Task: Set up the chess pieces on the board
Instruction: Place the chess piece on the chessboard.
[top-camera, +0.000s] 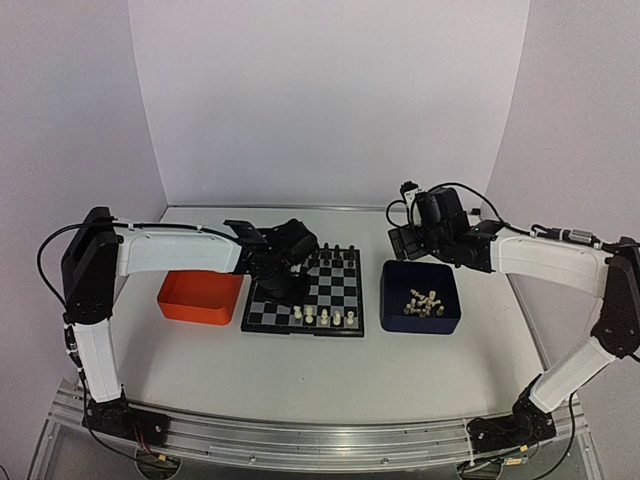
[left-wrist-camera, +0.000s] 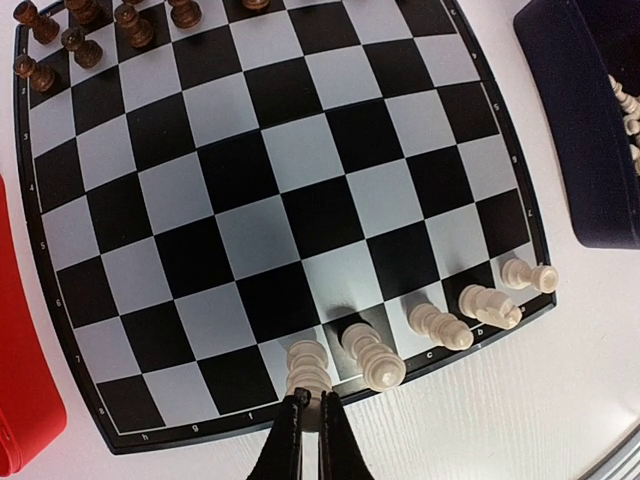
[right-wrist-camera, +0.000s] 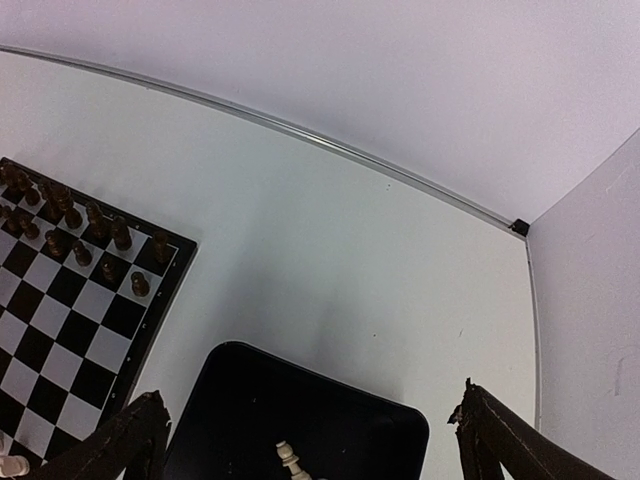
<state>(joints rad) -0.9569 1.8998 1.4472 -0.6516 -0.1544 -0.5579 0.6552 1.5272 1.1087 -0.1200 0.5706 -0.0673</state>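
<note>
White tabletop (top-camera: 330, 370) carries everything. At its middle lies the black and silvery-grey board (top-camera: 340, 285), with an orange tray (top-camera: 200, 310) at its 9 o'clock and a dark blue tray (top-camera: 400, 285) at its 3 o'clock. The left gripper (left-wrist-camera: 311, 400) hangs over the board's near edge, toward 7 o'clock. The right gripper (right-wrist-camera: 310, 400) hovers at the blue tray's 12 o'clock side, fingers spread wide around nothing. Cream chess pieces (top-camera: 424, 303) lie heaped in the blue tray. Five more stand along the board's near row, and dark pieces (left-wrist-camera: 80, 30) hold the far rows.

The step in hand looks like seating the fifth white piece. The left jaws are drawn almost together, with that piece's head at their tips, but I cannot tell whether they pinch it. Next probably comes a straight lift clear of the neighbour just beside it, then another fetch from the blue tray.

Only the left wrist view shows the fingertips meeting the piece; from above the wrist hides them. Only the top view shows the whole heap.
</note>
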